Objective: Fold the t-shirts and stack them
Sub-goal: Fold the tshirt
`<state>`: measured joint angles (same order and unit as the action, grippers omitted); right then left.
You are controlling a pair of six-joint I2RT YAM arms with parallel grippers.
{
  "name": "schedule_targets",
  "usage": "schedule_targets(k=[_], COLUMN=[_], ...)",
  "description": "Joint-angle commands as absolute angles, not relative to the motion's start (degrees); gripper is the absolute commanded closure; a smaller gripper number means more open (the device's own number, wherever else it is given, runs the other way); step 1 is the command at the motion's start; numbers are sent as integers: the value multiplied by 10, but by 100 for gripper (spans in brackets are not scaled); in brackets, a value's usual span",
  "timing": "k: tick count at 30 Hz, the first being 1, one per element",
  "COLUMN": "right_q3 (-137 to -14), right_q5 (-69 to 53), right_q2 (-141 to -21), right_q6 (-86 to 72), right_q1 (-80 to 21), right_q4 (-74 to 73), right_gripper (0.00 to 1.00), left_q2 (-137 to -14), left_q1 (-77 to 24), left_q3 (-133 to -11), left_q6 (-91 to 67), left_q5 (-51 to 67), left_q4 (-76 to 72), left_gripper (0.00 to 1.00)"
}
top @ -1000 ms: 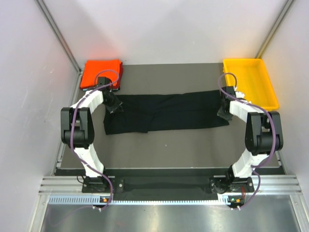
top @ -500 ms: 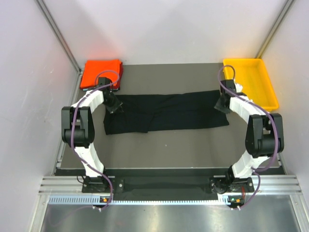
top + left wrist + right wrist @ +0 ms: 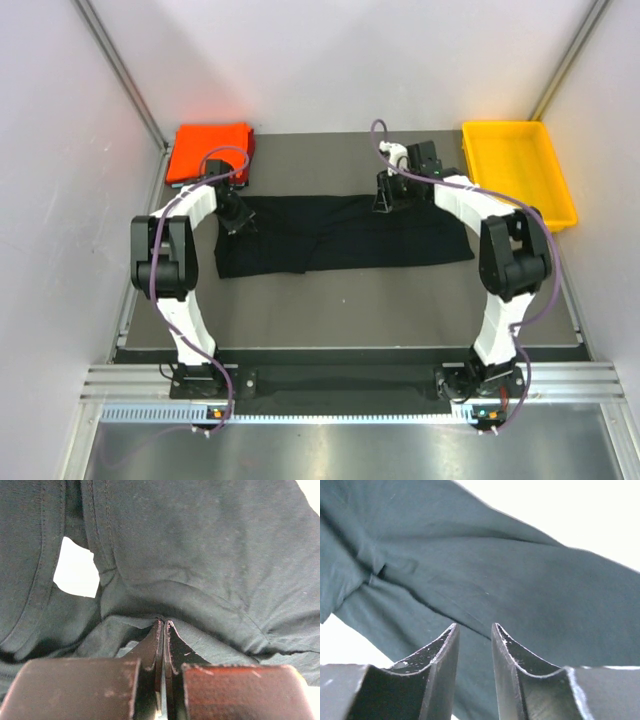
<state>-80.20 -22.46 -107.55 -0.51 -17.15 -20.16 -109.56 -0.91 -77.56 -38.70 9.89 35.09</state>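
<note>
A black t-shirt lies spread in a long band across the middle of the dark table. My left gripper is at the shirt's left end; in the left wrist view its jaws are pressed together on a fold of the black cloth. My right gripper hovers over the shirt's back edge near the middle. In the right wrist view it is open with a narrow gap, the black cloth below it and nothing held. A folded orange-red t-shirt lies at the back left. No teal shirt shows.
A yellow plastic tray stands at the back right corner of the table. White walls close in on the left, back and right. The arm bases sit at the near edge.
My right gripper has left the shirt's right end and swung left and back to the middle of its back edge. The shirt and my left gripper have stayed put.
</note>
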Motion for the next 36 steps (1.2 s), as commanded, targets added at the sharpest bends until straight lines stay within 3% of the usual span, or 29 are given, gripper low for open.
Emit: schedule_targets(k=[1,8,26,36], right_q3=[-862,-925,-935,-922], right_q5=[-351,-370,-320,-235], right_q2=[-1113,-1194,-1238,-1233], right_q6=[104,181,216,218], right_q1=[-174,-193,-214,-235], right_q4=[-252,-350,-368,-352], right_gripper=[66,64,62,66], left_q2=[-1107,-1102,-1101,-1103], left_q1=[-4,-4,-4,-4], left_q3=[-794,-783,-783,-783], left_q6=[-374,-375,-376,-378], left_q5=[101,96,91,92], left_q4=[345,338,338,335], left_gripper=[100,100,100,100])
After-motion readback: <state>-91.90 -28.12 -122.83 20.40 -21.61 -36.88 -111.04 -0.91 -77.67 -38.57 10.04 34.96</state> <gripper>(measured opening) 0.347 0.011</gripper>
